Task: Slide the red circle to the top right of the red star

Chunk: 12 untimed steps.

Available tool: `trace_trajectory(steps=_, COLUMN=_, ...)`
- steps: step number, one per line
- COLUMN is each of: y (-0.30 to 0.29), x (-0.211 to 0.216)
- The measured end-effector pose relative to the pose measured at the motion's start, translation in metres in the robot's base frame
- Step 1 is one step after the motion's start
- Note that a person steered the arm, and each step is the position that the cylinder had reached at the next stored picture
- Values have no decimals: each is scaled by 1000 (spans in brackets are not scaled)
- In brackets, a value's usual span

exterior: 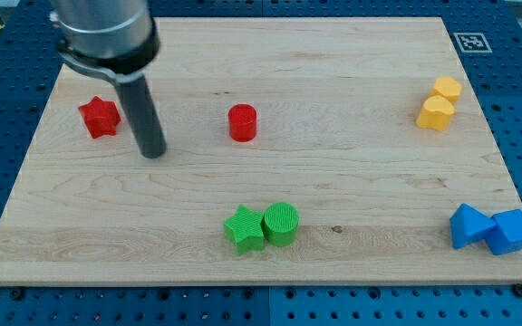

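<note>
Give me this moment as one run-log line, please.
tip between red star and red circle | touching neither | circle unmoved

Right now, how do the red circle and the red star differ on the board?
The red circle is a round, smooth-sided block; the red star has pointed arms. The red circle sits near the board's middle, toward the view's top; the red star lies near the view's left edge. My tip stands just right of the red star, well left of the red circle. Both share the same red colour and stand alone.
</note>
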<state>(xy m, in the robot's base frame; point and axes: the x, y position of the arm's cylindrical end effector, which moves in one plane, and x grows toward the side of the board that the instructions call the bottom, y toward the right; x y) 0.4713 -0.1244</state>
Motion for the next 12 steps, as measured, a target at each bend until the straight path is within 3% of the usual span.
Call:
trace_trajectory(steps=1, y=54, x=-9)
trace_trajectory(steps=3, y=66, x=-68)
trace_trajectory(steps=5, y=106, x=4)
trace_trajectory(steps=6, y=139, x=4)
trace_trajectory(steps=7, y=145, x=-31)
trace_trajectory(steps=12, y=124, x=-56)
